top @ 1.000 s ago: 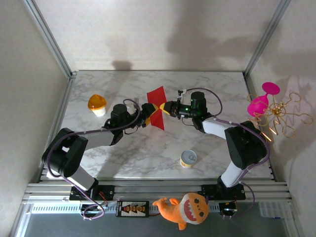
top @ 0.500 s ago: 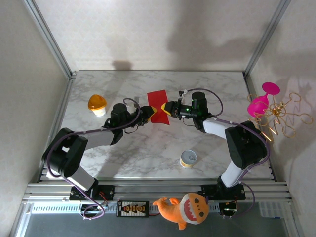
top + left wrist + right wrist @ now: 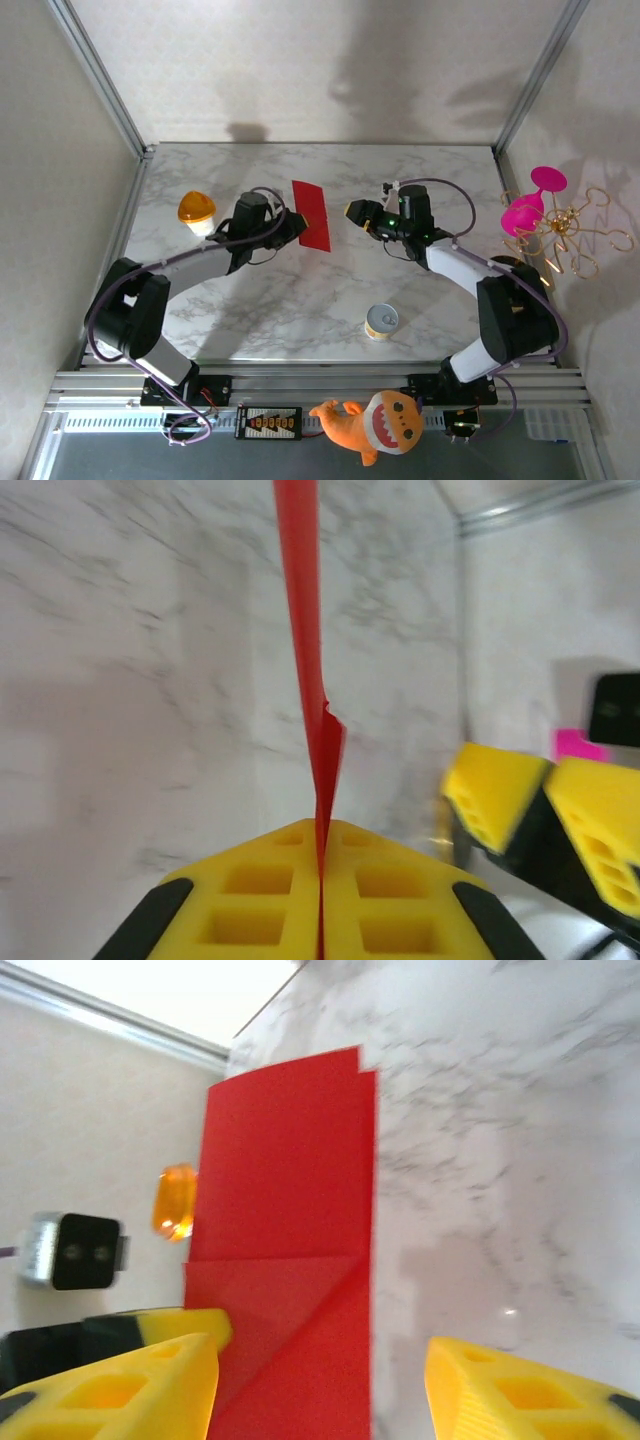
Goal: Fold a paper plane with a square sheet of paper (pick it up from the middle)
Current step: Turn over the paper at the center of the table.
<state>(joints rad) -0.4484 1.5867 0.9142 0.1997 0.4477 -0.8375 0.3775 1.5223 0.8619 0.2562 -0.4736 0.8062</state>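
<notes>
Red square sheet of paper (image 3: 311,214): folded to narrow strip, held edge-up over middle-back of bench (image 3: 300,300); diagonal crease shows in right wrist view. Left fingers (image 3: 262,880) pressed together on its left side. Right fingers (image 3: 150,1385) apart, just beside sheet, not touching. Judgement: regrip step. Keep left clamp firm and layers aligned; bring right fingers in near centre crease before next fold.

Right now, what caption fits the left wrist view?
Left pincer shut on folded red paper, edge-on against the marble table.

top: overhead, far, looking down | wrist cams: close, facing each other | shared: red paper (image 3: 290,1260)
</notes>
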